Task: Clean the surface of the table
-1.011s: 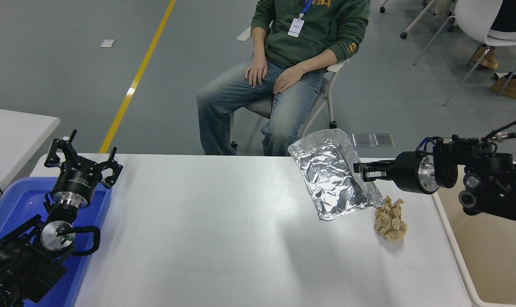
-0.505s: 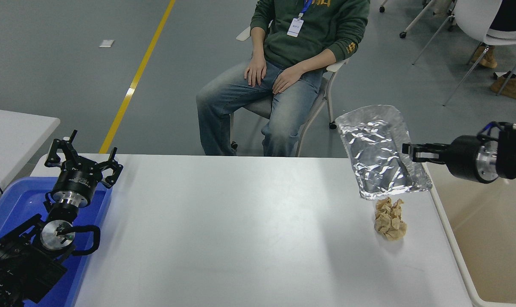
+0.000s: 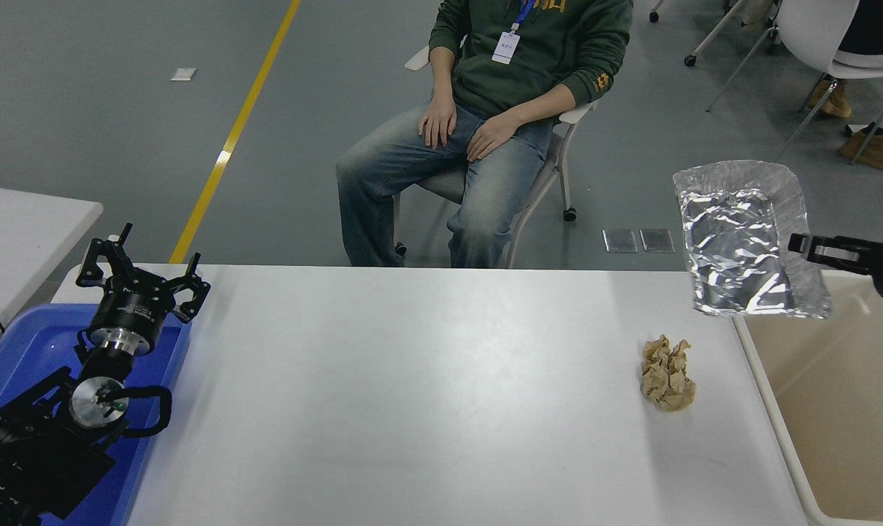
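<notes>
The white table surface (image 3: 412,394) fills the middle of the head view. A crumpled brown paper ball (image 3: 667,373) lies on it near the right edge. My right gripper (image 3: 803,245) comes in from the right edge, shut on the rim of a silver foil tray (image 3: 740,241). It holds the tray tilted in the air, over the table's far right corner and the beige bin's (image 3: 843,409) near rim. My left gripper (image 3: 143,276) is parked at the lower left, open and empty, above a blue tray (image 3: 17,351).
A person in a green top and jeans sits on a chair (image 3: 551,146) beyond the table's far edge, hands on thighs. A smaller white table (image 3: 17,226) shows at the left. White chairs stand at the top right.
My right arm has carried the foil tray up and to the right, from above the paper ball to over the bin's edge. The paper ball and left arm have not moved.
</notes>
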### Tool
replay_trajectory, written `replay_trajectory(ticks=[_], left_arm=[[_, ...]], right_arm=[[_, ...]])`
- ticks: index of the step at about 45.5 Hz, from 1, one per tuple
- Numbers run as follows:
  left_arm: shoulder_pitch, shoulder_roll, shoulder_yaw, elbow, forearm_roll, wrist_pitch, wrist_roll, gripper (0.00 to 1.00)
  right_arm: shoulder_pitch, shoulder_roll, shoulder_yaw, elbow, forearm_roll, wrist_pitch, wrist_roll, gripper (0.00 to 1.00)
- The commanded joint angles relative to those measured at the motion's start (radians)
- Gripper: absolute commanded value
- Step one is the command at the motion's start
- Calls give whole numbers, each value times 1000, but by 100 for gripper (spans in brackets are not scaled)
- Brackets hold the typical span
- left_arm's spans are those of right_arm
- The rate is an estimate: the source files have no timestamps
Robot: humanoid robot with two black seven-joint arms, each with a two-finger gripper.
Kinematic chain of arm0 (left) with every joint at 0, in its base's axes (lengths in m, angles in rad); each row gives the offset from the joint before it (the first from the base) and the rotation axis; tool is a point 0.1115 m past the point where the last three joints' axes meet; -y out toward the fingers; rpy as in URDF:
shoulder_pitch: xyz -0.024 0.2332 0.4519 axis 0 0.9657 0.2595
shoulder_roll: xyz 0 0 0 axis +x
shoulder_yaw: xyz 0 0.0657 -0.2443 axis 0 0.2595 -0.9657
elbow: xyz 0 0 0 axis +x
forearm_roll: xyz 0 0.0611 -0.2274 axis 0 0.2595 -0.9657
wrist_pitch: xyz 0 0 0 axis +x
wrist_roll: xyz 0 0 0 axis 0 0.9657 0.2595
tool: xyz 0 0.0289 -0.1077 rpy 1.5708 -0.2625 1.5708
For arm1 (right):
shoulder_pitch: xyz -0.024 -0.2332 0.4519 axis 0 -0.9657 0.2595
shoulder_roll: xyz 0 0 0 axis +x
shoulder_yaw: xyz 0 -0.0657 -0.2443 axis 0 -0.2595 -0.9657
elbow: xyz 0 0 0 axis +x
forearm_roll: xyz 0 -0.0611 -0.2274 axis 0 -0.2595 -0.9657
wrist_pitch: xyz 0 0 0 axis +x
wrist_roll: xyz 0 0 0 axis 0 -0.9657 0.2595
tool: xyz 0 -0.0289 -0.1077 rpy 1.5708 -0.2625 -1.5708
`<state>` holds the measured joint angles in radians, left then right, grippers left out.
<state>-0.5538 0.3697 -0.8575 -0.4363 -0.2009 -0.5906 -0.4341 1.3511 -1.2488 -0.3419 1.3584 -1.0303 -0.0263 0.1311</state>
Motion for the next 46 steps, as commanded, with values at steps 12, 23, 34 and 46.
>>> replay_trajectory(ticks=[12,23,34,46], left_arm=[[0,0,0,1,0,0,0,100],[0,0,0,1,0,0,0,100],[0,0,0,1,0,0,0,100],[0,0,0,-1,0,0,0,100]], right_arm=[[-217,49,0,-269,183,-93,28,0],[-337,175,3,-470,283,-121,39,0],[-475,318,3,-712,342,-121,44,0],[-613,452,9,-907,421,-129,53,0]])
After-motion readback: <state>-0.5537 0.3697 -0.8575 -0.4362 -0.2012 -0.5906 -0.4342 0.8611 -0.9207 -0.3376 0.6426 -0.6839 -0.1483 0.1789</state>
